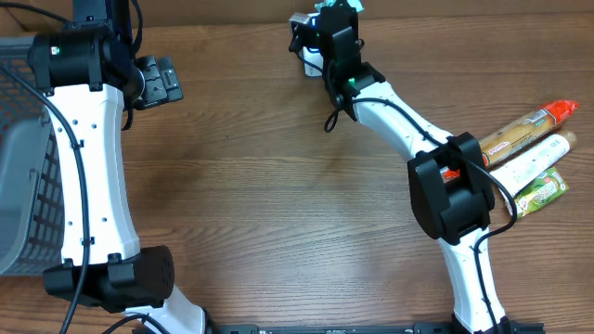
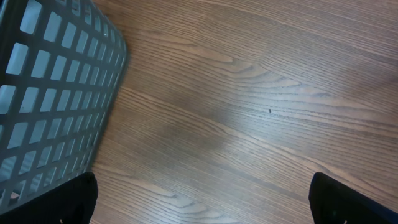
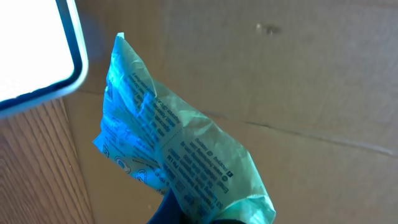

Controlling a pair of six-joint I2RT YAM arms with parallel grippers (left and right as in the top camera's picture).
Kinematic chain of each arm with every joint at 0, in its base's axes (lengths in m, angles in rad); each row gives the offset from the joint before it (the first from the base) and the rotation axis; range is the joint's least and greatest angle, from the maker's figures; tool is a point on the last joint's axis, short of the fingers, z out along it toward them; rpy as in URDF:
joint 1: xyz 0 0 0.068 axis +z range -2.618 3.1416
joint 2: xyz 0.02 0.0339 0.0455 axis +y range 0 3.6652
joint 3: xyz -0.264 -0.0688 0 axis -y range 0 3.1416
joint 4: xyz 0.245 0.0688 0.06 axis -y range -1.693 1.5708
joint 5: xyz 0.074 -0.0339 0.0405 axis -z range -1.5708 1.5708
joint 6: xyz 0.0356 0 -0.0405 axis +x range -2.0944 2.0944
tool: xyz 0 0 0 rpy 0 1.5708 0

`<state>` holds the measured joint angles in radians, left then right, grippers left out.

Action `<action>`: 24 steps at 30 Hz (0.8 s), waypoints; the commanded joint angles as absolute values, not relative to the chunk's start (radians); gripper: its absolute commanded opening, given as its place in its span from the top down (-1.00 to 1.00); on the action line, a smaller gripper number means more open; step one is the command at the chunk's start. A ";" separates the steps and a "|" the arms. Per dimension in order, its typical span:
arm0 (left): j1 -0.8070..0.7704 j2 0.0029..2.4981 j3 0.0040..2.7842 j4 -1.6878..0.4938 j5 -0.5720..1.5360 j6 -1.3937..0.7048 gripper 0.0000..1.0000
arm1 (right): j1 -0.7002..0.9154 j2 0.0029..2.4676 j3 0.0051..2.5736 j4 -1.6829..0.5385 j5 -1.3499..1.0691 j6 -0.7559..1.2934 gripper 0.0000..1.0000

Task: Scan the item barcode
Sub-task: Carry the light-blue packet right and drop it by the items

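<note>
Right end effector (image 3: 186, 214) clamped on the teal packet (image 3: 174, 155); its long axis runs up-left, scanner (image 3: 31, 50) just beside its tip. I'd turn the print that way. Left end effector (image 1: 158, 82) wide open, empty, well apart.

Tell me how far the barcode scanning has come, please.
Done: the right gripper is shut on a teal packet, lifted off the table. In hand: the packet is held up beside a bright white device, probably the scanner. Left: three more packets lie at the table's right edge; the open left gripper hangs near the basket.
</note>
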<state>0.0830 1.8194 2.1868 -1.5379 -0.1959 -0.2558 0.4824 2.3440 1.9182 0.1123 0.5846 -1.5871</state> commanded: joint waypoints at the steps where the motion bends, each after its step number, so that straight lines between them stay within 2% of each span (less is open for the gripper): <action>1: 0.085 1.812 2.194 -1.537 -0.205 -0.262 -0.99 | 0.493 2.214 1.932 0.111 0.605 -1.462 0.93; 3: 0.085 1.812 2.194 -1.537 -0.205 -0.262 -0.99 | 0.493 2.157 1.932 0.025 0.606 -1.376 0.92; 6: 0.085 1.812 2.194 -1.536 -0.205 -0.262 -0.99 | 0.503 2.064 1.932 -0.217 0.564 -1.261 0.92; 8: 0.085 1.812 2.194 -1.537 -0.205 -0.262 -0.99 | 0.504 1.997 1.932 -0.383 0.480 -1.130 0.92; 11: 0.085 1.812 2.194 -1.537 -0.205 -0.262 -0.99 | 0.489 1.890 1.932 -0.600 0.224 -0.888 0.92; 16: 0.085 1.812 2.194 -1.537 -0.205 -0.262 -0.99 | 0.340 1.771 1.932 -0.838 -0.456 -0.682 0.92; 18: 0.085 1.812 2.194 -1.537 -0.205 -0.262 -0.99 | 0.252 1.767 1.932 -0.901 -0.638 -0.647 0.92; 21: 0.085 1.812 2.194 -1.537 -0.205 -0.262 -1.00 | 0.129 1.782 1.931 -0.962 -0.717 -0.550 0.92; 24: 0.085 1.812 2.194 -1.537 -0.205 -0.263 -0.99 | 0.004 1.810 1.931 -0.995 -0.677 -0.413 0.92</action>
